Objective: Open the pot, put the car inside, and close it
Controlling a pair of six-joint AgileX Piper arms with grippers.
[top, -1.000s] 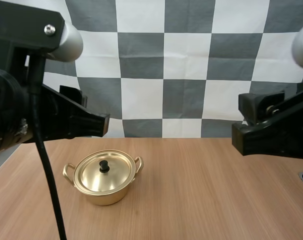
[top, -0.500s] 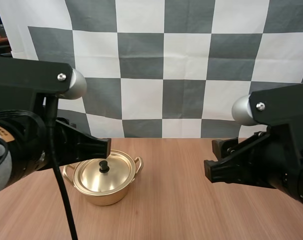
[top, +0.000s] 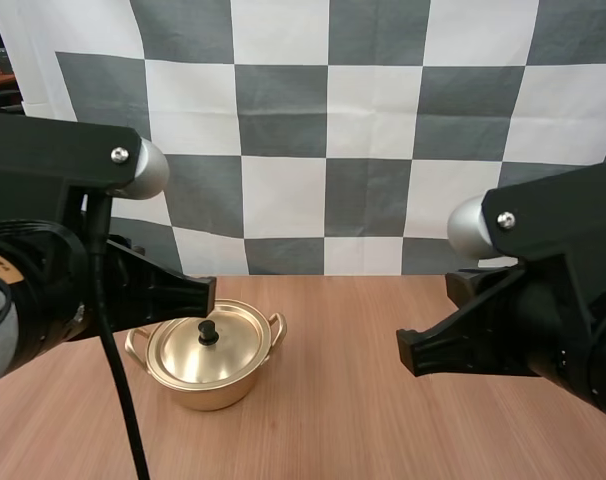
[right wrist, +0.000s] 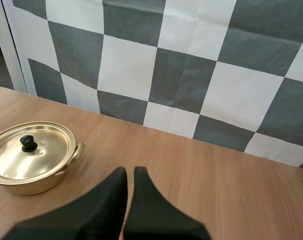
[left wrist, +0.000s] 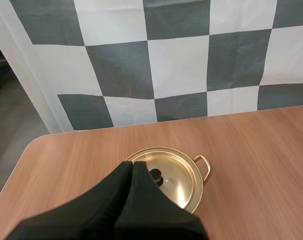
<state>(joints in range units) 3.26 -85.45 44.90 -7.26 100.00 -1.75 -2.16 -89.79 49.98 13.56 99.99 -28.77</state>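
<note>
Wood-grain table (top: 383, 400) carries a gold pot (top: 211, 392), lid (top: 183, 357) on, towards its left side. Left gripper (left wrist: 132, 165), fingers pressed together, hovers well above the pot. Right gripper (right wrist: 130, 171), almost closed and empty, hangs well apart from the pot.

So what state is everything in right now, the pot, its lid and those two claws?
Pot: upright on the table, closed.
Lid: seated on the pot, knob up.
Left gripper: shut, holding nothing, well away from the lid's knob.
Right gripper: nearly shut, holding nothing, off to the pot's side.
</note>
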